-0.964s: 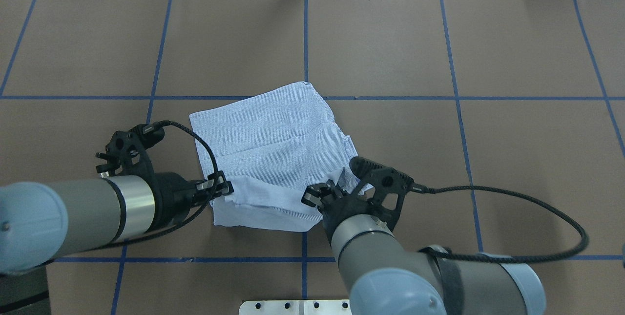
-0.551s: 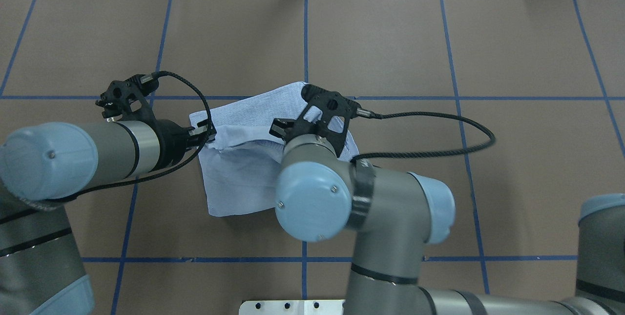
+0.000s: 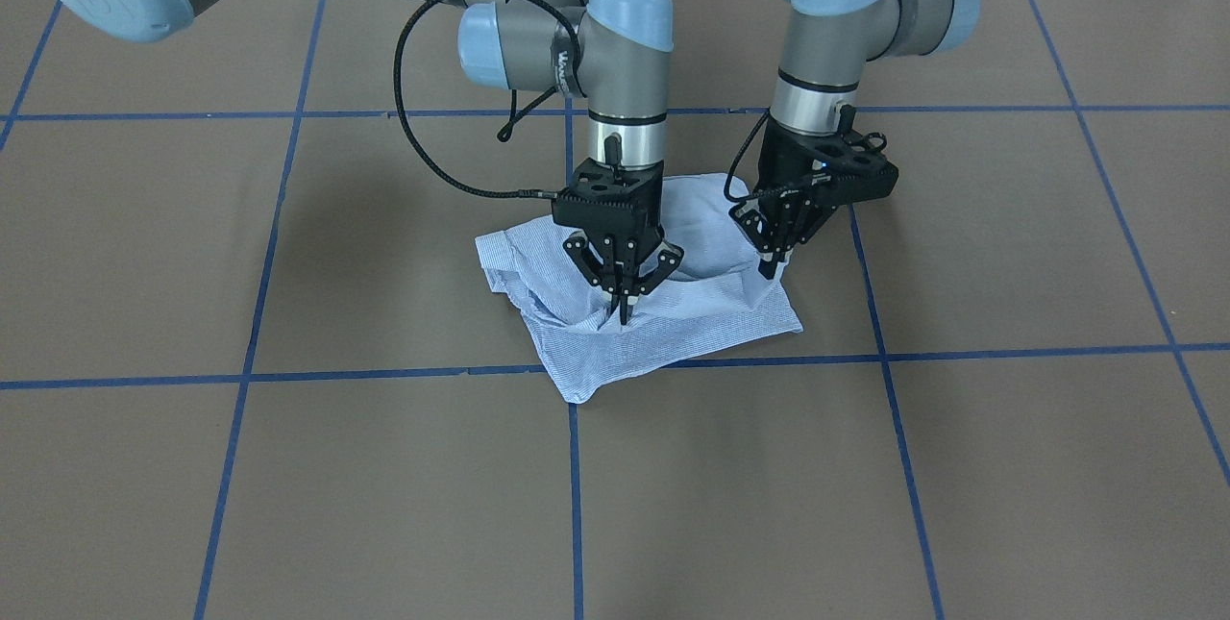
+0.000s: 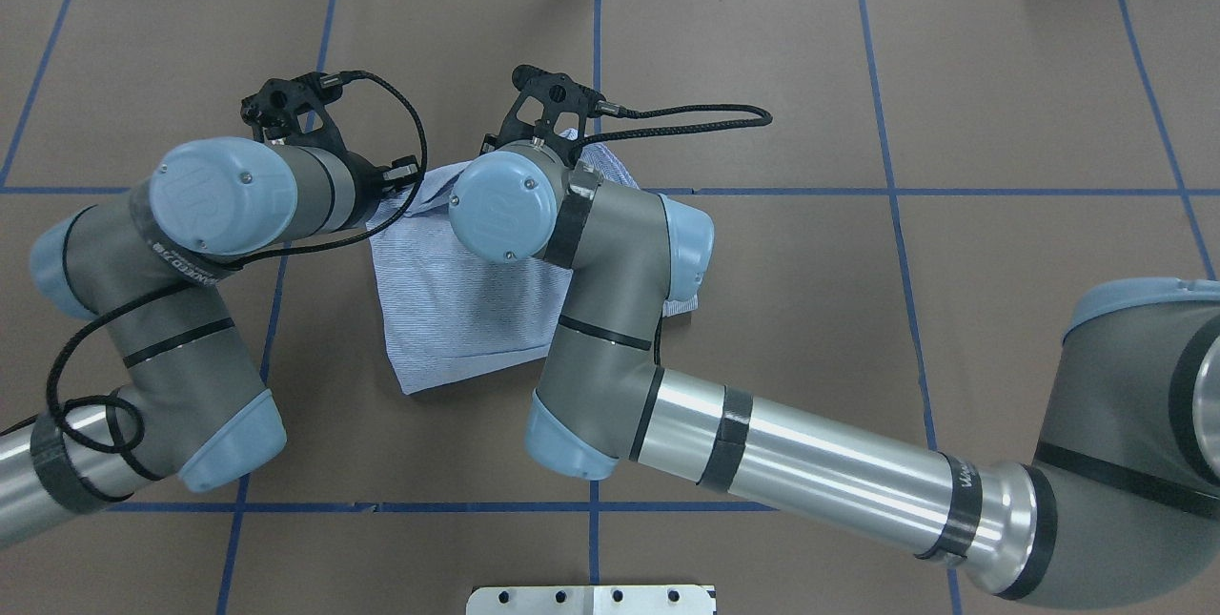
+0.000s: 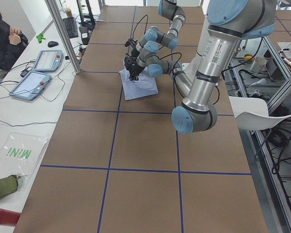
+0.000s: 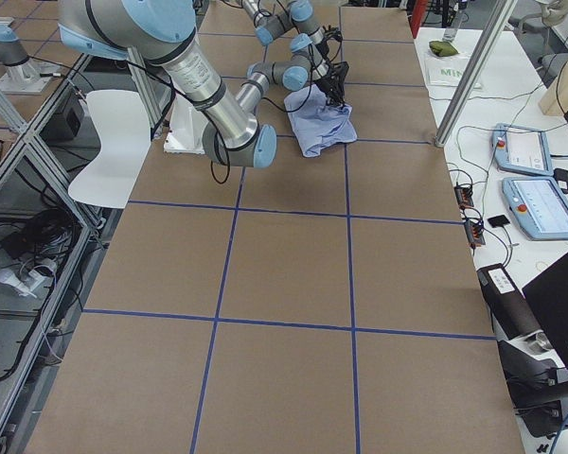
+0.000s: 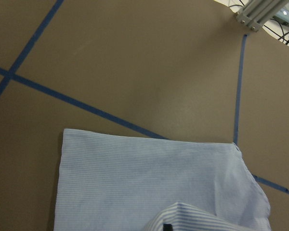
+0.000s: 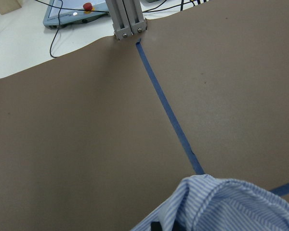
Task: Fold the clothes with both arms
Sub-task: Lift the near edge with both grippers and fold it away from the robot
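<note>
Blue shirt (image 3: 692, 324) is pinched in my left pincer (image 3: 770, 265) and right pincer (image 3: 623, 307); uneven release could skew the fold.

Little is legible here. Clear plastic bag (image 5: 15, 156) on the white side bench (image 5: 5, 131): green print that looks like "MiNi", lying upside down in the left side view. Right arm (image 3: 577, 53): white lettering runs down the grey wrist link beside the blue cap, too blurred to read; another strip sits near the black band on its silver forearm in the overhead view, also unreadable. Left arm (image 4: 176, 248): white lettering on the grey link, not legible either.
</note>
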You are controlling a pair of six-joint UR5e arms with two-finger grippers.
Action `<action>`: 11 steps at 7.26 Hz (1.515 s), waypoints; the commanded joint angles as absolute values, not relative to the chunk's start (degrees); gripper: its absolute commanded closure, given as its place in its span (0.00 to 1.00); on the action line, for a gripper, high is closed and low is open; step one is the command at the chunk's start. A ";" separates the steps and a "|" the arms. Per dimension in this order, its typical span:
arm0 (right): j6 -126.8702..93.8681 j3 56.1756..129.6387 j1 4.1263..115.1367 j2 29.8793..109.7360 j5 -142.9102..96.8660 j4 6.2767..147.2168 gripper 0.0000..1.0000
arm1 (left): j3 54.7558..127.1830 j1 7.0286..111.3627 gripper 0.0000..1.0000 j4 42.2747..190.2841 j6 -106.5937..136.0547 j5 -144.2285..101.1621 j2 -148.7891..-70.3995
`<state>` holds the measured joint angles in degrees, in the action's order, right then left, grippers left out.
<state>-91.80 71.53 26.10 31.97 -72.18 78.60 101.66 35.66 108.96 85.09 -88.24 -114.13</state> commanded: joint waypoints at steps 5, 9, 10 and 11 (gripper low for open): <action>-87.98 62.85 27.51 29.27 -74.97 73.65 1.00 | 89.91 37.18 1.00 120.15 83.06 -88.33 -116.19; -82.28 62.93 30.21 27.96 -81.17 73.83 0.00 | 90.96 37.53 0.00 120.15 78.52 -88.77 -116.28; -77.57 63.02 32.32 26.99 -84.86 74.44 0.00 | 92.45 40.49 0.00 119.89 72.05 -95.90 -116.19; -73.95 64.24 36.26 27.24 -91.95 77.05 0.00 | 95.85 44.87 0.00 119.45 66.07 -104.15 -115.23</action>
